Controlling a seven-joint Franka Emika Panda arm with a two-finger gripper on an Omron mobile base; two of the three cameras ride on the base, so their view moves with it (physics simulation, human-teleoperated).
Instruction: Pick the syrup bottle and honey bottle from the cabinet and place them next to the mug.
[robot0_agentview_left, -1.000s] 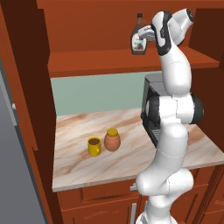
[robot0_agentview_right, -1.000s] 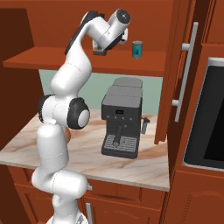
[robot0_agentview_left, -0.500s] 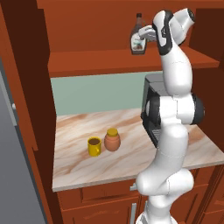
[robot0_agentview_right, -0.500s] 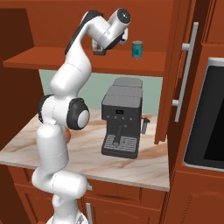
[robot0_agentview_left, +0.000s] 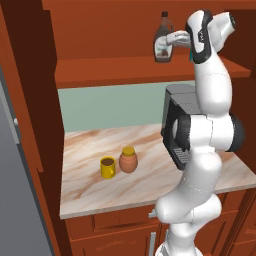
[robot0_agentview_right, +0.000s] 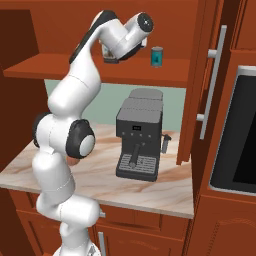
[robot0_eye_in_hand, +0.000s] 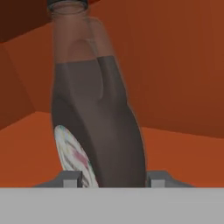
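Note:
The syrup bottle (robot0_agentview_left: 160, 53), dark brown with a white label, is held just above the open shelf of the cabinet (robot0_agentview_left: 110, 69). My gripper (robot0_agentview_left: 166, 43) reaches in from the right and is shut on its body. In the hand view the syrup bottle (robot0_eye_in_hand: 105, 131) leans slightly between both fingertips (robot0_eye_in_hand: 70, 178), which touch its sides. Down on the counter, the honey bottle (robot0_agentview_left: 128, 160) with its yellow lid stands right beside the yellow mug (robot0_agentview_left: 107, 167). From the right base view the arm hides most of the syrup bottle (robot0_agentview_right: 107, 54).
A small teal can (robot0_agentview_right: 157, 56) stands on the same shelf, to the right of my hand. A dark coffee machine (robot0_agentview_right: 139, 135) sits on the marble counter (robot0_agentview_left: 90, 187) under the shelf. An open cabinet door with a long handle (robot0_agentview_right: 210, 85) and an oven (robot0_agentview_right: 240, 135) are at the right.
The jaws have drawn in onto the syrup bottle. The arm and the bottle have moved; the things on the counter stay where they were.

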